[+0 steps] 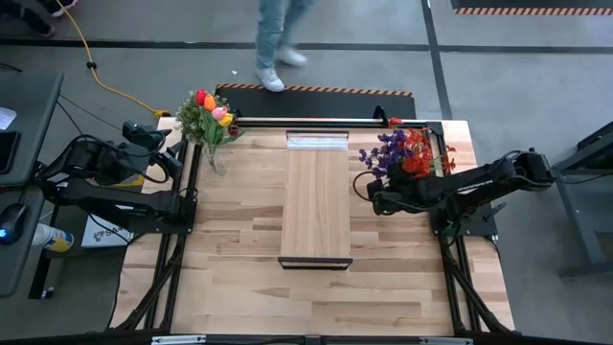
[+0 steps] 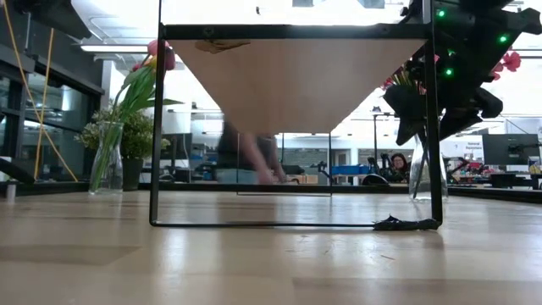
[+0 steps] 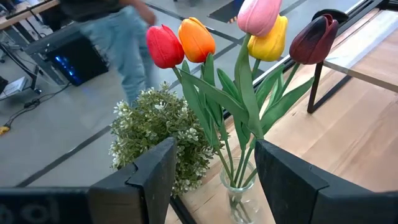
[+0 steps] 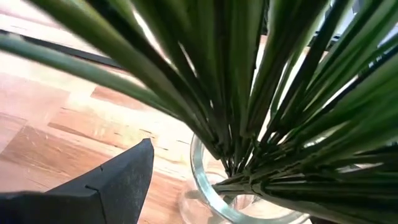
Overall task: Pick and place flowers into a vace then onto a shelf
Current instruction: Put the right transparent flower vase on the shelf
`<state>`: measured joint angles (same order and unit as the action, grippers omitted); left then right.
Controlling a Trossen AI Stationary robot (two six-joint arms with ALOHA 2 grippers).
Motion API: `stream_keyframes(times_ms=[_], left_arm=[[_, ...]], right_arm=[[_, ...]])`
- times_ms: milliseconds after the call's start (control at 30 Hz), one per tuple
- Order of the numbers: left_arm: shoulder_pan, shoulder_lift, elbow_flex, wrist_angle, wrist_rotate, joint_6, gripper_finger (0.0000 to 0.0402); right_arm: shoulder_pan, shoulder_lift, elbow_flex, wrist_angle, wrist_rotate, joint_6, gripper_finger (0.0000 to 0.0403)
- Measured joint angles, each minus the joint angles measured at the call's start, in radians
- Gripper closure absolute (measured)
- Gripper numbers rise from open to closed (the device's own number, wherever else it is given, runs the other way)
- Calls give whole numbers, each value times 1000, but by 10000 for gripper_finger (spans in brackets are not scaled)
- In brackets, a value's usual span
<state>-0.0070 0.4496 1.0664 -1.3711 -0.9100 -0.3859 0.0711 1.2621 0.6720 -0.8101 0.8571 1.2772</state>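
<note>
A clear glass vase point(image 3: 239, 186) of red, orange, pink, yellow and maroon tulips point(image 3: 249, 37) stands at the table's far left point(image 1: 213, 125). My left gripper point(image 3: 214, 149) hovers open, short of it. A second glass vase point(image 4: 208, 186) of red and purple flowers point(image 1: 407, 153) stands at the far right, on its base point(image 2: 421, 182). My right gripper point(image 1: 388, 187) is open close to its mouth, with one finger point(image 4: 118, 180) beside the rim. The wooden shelf point(image 1: 316, 201) stands in the middle. My right gripper comes at the right vase's mouth point(image 4: 199, 168) slanting down from the table's right side. A gap shows between the one visible finger and the rim. The other finger is hidden behind the stems, so I cannot tell whether the gripper touches the vase or the stems.
A bushy pale-green plant point(image 3: 155, 124) stands beside the left vase. The shelf rests on a thin black frame point(image 2: 157, 127). A person's legs point(image 1: 273, 38) pass beyond the table's far edge. Bare plank tabletop point(image 1: 316, 297) lies toward the near edge.
</note>
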Motion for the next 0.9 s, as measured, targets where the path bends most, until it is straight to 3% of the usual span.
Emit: stream_keyframes(times_ms=[233, 900], left_arm=[[0, 0, 0, 0, 0, 0, 153], [0, 0, 0, 0, 0, 0, 153]], right_arm=[[0, 0, 0, -4, -39, -15, 61], [1, 0, 0, 35, 8, -111, 61]])
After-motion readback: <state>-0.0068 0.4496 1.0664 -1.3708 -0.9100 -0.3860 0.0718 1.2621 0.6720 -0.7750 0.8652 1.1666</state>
